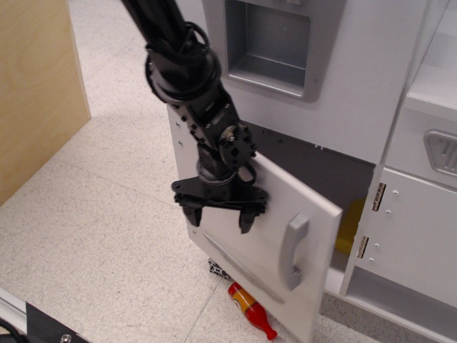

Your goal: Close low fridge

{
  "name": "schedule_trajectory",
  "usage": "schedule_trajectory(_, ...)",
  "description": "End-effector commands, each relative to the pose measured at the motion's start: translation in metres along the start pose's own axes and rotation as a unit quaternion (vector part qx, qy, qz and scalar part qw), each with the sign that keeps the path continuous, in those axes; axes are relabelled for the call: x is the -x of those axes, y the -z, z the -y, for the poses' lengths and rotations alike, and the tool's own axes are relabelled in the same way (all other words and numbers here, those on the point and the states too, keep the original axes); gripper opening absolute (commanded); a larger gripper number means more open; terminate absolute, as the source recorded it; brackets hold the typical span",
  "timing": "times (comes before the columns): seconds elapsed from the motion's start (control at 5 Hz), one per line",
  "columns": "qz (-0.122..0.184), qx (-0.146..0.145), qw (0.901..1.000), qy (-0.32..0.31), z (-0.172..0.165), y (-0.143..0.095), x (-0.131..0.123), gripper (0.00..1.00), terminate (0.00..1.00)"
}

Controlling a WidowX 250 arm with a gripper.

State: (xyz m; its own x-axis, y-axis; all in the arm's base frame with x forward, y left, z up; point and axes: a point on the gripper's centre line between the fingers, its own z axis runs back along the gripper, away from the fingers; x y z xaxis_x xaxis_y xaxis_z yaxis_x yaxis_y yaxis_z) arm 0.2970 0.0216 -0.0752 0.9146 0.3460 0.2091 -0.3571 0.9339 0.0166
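Observation:
The low fridge door (pixel 285 207) is a flat white panel with a vertical grey D-shaped handle (pixel 293 251). It stands partly shut, with a dark gap along its top edge and a narrow opening at its right edge. My black gripper (pixel 220 216) is open and empty, its fingers (pixel 246 221) spread against the door's outer face, left of the handle. A bit of a yellow toy (pixel 348 225) shows inside through the opening at the right. The rest of the fridge's inside is hidden by the door.
A red toy bottle (pixel 250 309) lies on the speckled floor under the door. The upper white panel with a grey dispenser recess (pixel 270 44) is above. A white cabinet door (pixel 410 239) with silver hinges stands to the right. A wooden panel (pixel 36 93) stands at the left.

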Motion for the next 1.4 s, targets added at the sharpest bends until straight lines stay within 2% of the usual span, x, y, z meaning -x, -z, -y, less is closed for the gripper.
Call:
schedule_trajectory(0.0,0.032,0.008,0.9990,-0.030,0.009,-0.003,-0.040,1.00,0.00)
schedule_trajectory(0.4,0.045,0.005,0.9979,-0.045,0.009,0.004,-0.055,1.00,0.00)
schedule_trajectory(0.6,0.038,0.013,0.9987,-0.031,0.006,-0.004,-0.045,1.00,0.00)
schedule_trajectory(0.8,0.028,0.014,0.9995,-0.007,-0.006,-0.017,-0.024,1.00,0.00)
schedule_trajectory(1.0,0.006,0.005,0.9997,0.024,-0.014,-0.021,-0.018,1.00,0.00)
schedule_trajectory(1.2,0.006,0.005,0.9997,0.024,-0.014,-0.021,-0.018,1.00,0.00)
